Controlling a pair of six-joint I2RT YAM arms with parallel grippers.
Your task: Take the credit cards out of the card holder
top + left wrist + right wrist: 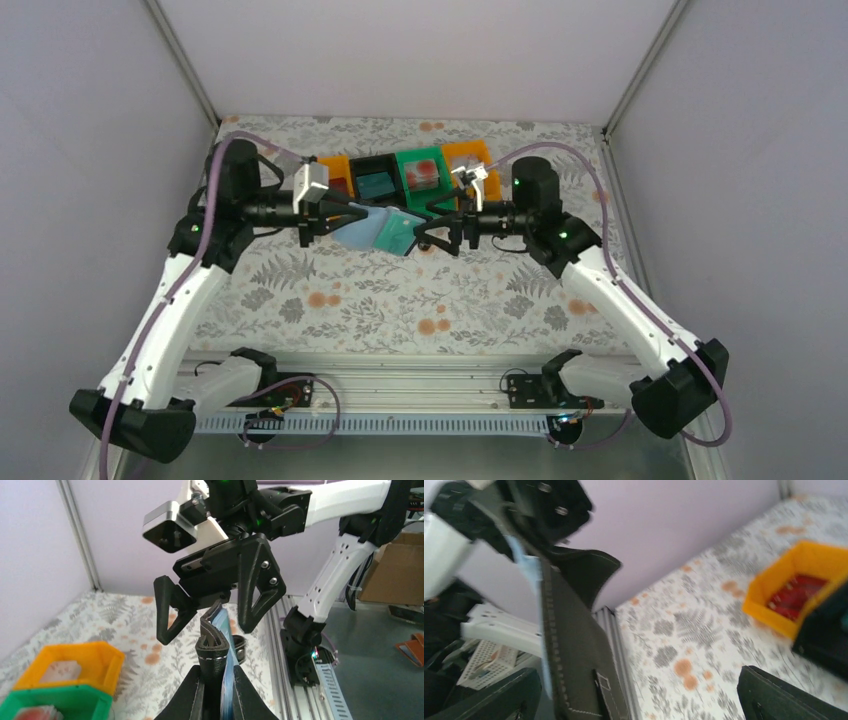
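Card holder (212, 652) is clamped by left end effector (218, 692); right end effector (206, 632) is spread open around its edge.

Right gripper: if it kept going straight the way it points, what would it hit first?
Most likely the card holder, clamped in the left gripper and reaching between the open jaws of the right gripper. Behind that comes the left gripper itself; exact depth is unclear.
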